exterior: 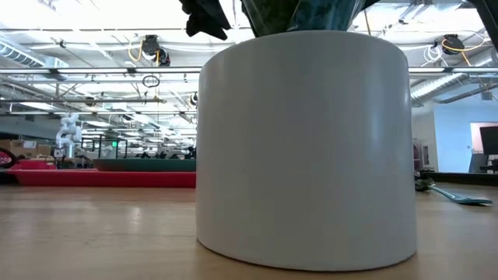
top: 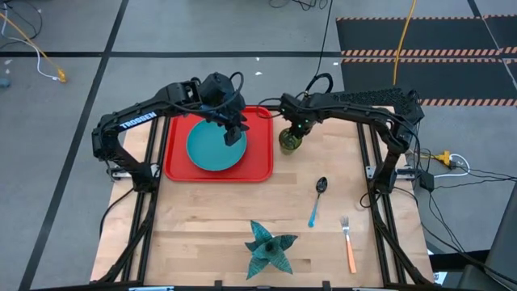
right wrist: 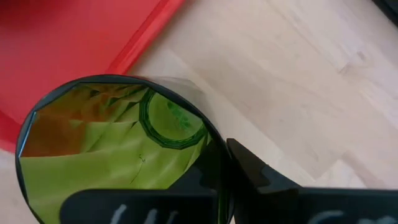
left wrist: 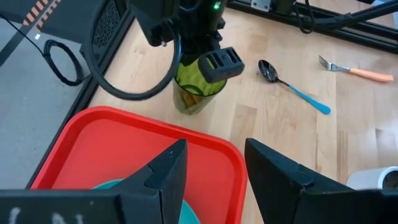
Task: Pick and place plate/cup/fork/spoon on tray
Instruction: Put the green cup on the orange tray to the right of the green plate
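Both wrist views looked into the cup [right wrist: 118,149], pinched by the right gripper [right wrist: 217,180]. The left gripper [left wrist: 214,168] stood part open over the tray [top: 179,162], which held the plate [top: 212,151].

High overhead; low level, mostly blocked; right wrist close on cup [left wrist: 198,93].
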Robot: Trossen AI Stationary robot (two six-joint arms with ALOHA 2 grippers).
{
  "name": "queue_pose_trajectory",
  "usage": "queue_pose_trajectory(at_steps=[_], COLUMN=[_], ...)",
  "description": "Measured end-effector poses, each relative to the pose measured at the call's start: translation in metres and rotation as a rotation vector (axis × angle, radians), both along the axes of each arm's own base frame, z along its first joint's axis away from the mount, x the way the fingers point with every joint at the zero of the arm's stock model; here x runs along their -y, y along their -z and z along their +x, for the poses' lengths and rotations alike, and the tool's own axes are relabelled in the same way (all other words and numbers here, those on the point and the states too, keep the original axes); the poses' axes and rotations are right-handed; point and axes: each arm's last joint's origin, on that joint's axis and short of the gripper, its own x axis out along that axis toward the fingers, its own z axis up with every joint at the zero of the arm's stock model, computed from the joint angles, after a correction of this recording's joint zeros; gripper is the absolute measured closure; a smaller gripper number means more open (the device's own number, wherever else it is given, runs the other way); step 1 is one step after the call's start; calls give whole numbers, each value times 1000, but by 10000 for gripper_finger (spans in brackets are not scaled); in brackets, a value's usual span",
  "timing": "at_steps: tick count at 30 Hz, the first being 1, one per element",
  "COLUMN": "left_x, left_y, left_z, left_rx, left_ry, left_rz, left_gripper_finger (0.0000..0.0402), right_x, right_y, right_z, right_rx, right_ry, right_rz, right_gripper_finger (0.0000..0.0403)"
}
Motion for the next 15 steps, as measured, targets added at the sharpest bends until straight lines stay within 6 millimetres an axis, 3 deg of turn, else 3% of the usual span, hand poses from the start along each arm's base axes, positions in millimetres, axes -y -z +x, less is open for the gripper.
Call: queue_pose_trajectory(at_steps=[11, 15], left_x=[1, 2], left_y=[2, 6], left_z=[-2, -7], left_rx=[-29, -97], left_ry=[-12, -19], left_rz=[-20, -15], left_gripper_finger=[238, 238], right_x=[27, 31], right_y=[-12, -28], right_z=[13, 18], right_rx=[175, 181], right_ry=[87, 49], right_rz=[-21, -46], right_gripper_finger=[403, 403])
